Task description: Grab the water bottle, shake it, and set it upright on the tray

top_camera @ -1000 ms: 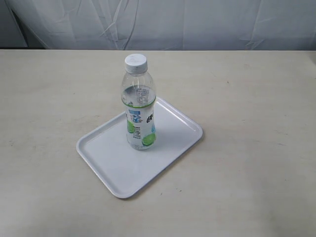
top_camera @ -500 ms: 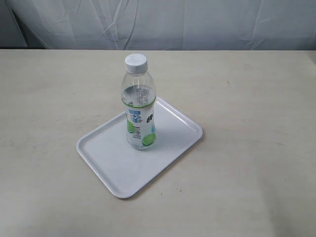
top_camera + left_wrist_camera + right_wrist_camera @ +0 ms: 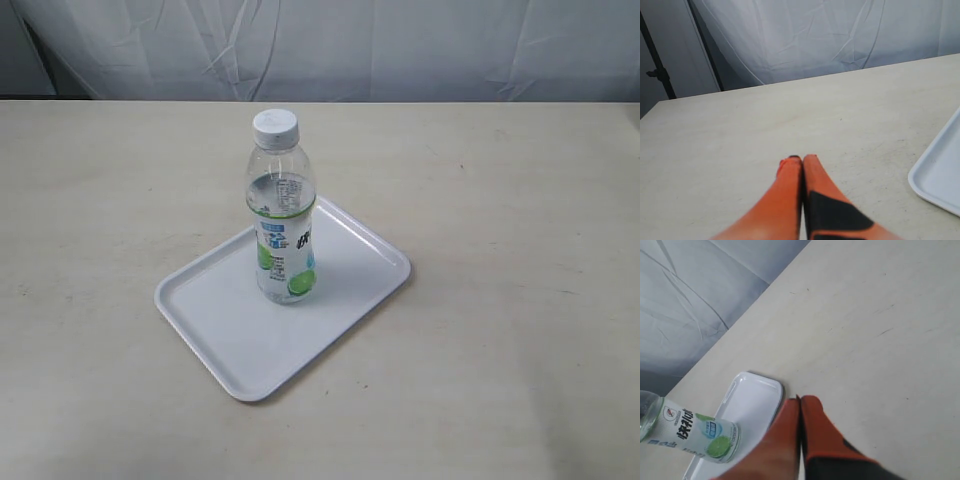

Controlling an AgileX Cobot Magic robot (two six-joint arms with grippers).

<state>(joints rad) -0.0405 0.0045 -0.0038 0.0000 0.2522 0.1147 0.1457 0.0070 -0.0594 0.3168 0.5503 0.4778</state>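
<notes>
The water bottle, clear with a white cap and a green and blue label, stands upright on the white tray near the middle of the table. Neither gripper shows in the exterior view. In the left wrist view my left gripper is shut with nothing in it, hovering over bare table, and a corner of the tray lies off to one side. In the right wrist view my right gripper is shut and empty, just off the tray's corner, with the bottle standing on it beyond.
The beige table stretches around the tray on all sides. A pale grey cloth backdrop hangs behind the table's far edge. A dark stand pole shows beside the backdrop in the left wrist view.
</notes>
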